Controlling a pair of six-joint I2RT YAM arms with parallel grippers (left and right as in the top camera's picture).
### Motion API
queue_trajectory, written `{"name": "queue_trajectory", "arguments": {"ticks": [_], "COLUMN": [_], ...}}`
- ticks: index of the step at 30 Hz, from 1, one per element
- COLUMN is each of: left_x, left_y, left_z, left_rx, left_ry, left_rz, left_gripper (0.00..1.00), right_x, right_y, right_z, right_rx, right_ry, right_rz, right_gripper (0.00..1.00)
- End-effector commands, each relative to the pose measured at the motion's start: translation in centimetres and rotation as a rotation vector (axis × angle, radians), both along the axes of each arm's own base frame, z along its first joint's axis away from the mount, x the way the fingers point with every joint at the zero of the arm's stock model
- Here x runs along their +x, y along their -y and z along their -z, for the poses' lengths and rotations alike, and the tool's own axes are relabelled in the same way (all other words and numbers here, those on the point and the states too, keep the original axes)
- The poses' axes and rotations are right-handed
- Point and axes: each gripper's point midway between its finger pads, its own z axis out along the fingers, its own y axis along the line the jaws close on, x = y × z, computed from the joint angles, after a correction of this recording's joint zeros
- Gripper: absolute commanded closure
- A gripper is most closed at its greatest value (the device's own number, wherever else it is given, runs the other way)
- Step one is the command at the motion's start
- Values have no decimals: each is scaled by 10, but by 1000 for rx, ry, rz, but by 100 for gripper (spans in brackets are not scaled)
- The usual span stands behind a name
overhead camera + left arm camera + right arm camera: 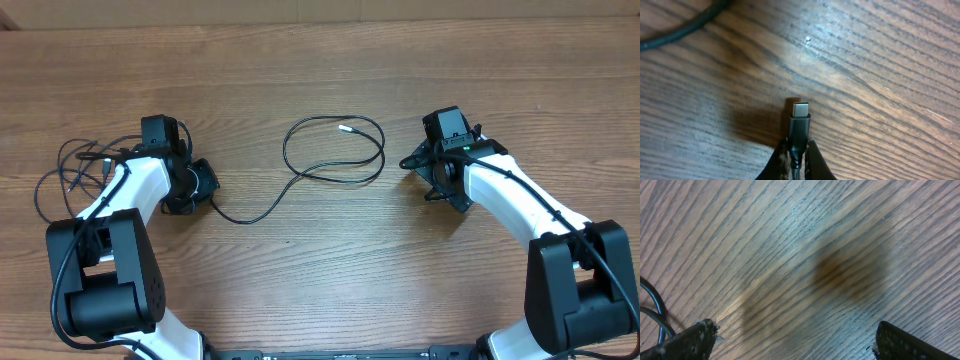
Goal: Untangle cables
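One thin black cable lies in a loop at the table's middle, its silver-white plug at the far side. Its other end runs left to my left gripper. In the left wrist view that gripper is shut on this cable's black plug, whose metal tip points away, just above the wood. A tangle of more cables lies at the far left, behind the left arm. My right gripper hovers right of the loop, open with only bare wood between its fingers.
A stretch of black cord crosses the top left of the left wrist view. Two cord strands show at the left edge of the right wrist view. The wooden table carries both arm bases at its near edge.
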Motion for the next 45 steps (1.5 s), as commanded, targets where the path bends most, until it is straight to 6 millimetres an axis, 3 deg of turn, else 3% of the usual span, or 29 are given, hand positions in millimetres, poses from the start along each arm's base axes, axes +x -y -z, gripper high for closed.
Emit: {"name": "queue_trajectory", "arguments": {"ticks": [1,5,9,11,14,15,17,20,24,32,36,41,45], "left_x": [1,1,4,8,14,15,17,18,18,18,23,31,47], "left_y": [-1,-1,1,7,19,21,22,22,23,35,70,76,81], "left_z": [7,7,7,5,1,0,0,0,1,0,-11,-17,-29], "left_rx": [37,37,37,6,-49,-62,-65,-63,-64,-73,-177,-191,-201], "left_ry": [-5,-4,12,35,81,91,97,101,100,111,209,254,347], "left_rz": [72,78,117,146,209,221,222,222,226,285,487,515,543], "left_gripper": [95,96,96,96,96,95,95,95,96,95,96,96,96], "right_x": [0,12,3,9,24,28,33,38,41,52,53,42,16], "right_y": [4,-2,-39,-58,-97,-112,-127,-149,-178,-214,-214,-209,-218], "right_z": [1,-2,0,-5,-24,-33,-42,-51,-52,-26,-3,22,32], "right_rx": [-18,16,217,298,444,500,533,531,462,330,342,354,449], "right_ry": [2,54,1,25,128,169,217,277,345,437,398,302,176], "right_rz": [3,5,-67,-156,-380,-432,-474,-535,-591,-615,-543,-491,-496], "right_gripper": [0,0,0,0,23,38,58,77,80,84,84,85,85]}}
